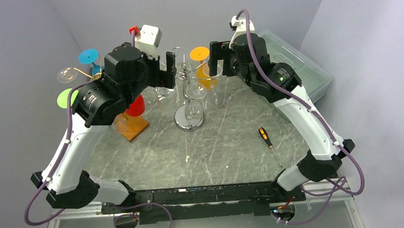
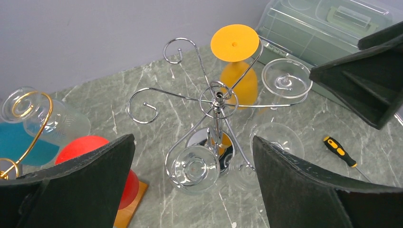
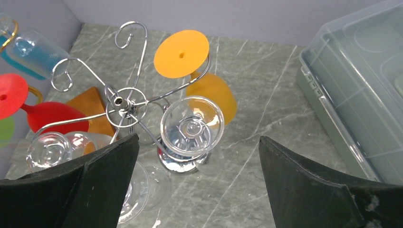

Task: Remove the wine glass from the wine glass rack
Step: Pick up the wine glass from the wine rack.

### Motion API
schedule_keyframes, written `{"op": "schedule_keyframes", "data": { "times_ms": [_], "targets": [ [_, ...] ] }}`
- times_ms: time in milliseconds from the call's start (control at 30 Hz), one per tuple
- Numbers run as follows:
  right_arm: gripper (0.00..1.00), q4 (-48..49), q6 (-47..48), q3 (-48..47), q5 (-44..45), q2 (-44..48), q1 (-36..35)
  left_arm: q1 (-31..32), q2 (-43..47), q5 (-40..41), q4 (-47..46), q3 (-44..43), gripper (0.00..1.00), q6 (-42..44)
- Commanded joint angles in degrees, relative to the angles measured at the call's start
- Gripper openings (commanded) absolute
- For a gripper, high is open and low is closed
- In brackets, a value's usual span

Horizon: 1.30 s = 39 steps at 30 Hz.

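Wine glass (image 1: 195,91): top view, hung foot-up on chrome rack (image 1: 188,118), centre of counter (image 1: 227,144); it likely must slide off its hook.
Left wrist: left pincer (image 2: 192,139) spread, empty, poised over rack.
Right wrist: right pincer (image 3: 198,138) spread, empty, framing same rack.

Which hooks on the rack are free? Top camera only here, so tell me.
Observer: Two. The left wrist camera shows the wine glass rack with one bare hook and a second beyond it.
Operator: Name the glass nearest the right gripper.
Observer: A clear wine glass, hanging foot up. In the right wrist camera it is framed between the right gripper and its open fingers.
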<state>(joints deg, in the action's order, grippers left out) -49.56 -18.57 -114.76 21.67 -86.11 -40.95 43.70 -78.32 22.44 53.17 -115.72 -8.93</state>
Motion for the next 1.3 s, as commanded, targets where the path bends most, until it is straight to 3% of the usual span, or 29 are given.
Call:
{"op": "schedule_keyframes", "data": {
  "times_ms": [0,333,667,1033,1267],
  "targets": [
    [1.0,0.05,0.53,-1.54,-2.35,-1.94,0.08,0.04,2.66,-0.95,-1.26,0.98,0.99,-1.33],
    [1.0,-5.49,3.05,-8.19,-3.66,-10.09,0.08,0.03,3.76,-0.34,-1.74,2.49,1.0,-1.69],
    [0.98,-5.52,3.41,-6.95,-2.29,-10.93,0.17,0.04,3.82,0.18,-1.84,2.6,0.99,-1.83],
    [0.74,-4.56,3.36,-6.6,-3.03,-10.99,0.69,0.04,3.21,0.26,-2.37,2.74,0.99,-2.15],
    [0.53,-5.43,3.06,-7.85,-2.11,-10.87,0.78,0.0,3.0,0.63,-2.67,2.88,0.99,-1.91]
  ]
}}
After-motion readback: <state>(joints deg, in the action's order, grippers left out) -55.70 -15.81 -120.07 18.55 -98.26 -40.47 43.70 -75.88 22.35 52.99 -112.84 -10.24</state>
